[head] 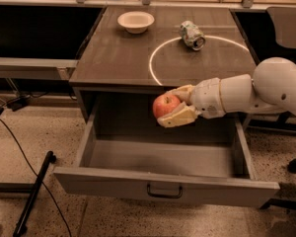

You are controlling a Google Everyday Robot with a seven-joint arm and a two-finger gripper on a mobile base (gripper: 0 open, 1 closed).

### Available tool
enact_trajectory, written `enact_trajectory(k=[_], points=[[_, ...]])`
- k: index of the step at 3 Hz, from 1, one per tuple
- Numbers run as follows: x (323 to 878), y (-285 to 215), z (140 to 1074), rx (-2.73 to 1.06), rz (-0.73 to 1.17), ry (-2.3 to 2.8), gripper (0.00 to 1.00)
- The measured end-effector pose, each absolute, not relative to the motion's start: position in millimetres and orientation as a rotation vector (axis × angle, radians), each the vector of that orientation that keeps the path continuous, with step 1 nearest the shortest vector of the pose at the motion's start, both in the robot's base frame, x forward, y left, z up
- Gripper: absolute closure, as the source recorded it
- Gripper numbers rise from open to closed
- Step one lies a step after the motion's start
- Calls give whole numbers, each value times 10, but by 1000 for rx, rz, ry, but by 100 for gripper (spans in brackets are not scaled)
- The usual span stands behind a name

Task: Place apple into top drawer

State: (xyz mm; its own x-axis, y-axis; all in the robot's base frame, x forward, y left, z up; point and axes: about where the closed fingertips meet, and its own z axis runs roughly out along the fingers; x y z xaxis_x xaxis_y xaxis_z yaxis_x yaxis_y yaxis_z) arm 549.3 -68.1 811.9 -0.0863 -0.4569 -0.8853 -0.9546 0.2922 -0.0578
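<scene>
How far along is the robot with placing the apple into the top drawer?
Done: the top drawer stands pulled open, and the apple is off the table, clamped in the gripper. In hand: the gripper holds the apple in the air over the open drawer, just in front of the table edge. Left: lower the apple to the drawer floor and release it.

Table (118, 58): dark top, white ring (151, 65) marked right of centre. White bowl (135, 21) upright, rear left. Crushed can (193, 35) on side, on ring's rear arc. Gripper (172, 106) below table's front edge, above open top drawer (158, 157), jaws clamping apple (164, 105).
</scene>
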Motion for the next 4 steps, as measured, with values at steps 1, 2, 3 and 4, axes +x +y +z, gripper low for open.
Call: enact_trajectory(k=[1,2,3,4], points=[[5496,-580,7644,-1328,671,1701,100],[5438,-551,7041,-1326,690,1711,100],[5409,-523,6645,-1323,744,1730,81],[5461,-468,6479,-1293,784,1745,58]])
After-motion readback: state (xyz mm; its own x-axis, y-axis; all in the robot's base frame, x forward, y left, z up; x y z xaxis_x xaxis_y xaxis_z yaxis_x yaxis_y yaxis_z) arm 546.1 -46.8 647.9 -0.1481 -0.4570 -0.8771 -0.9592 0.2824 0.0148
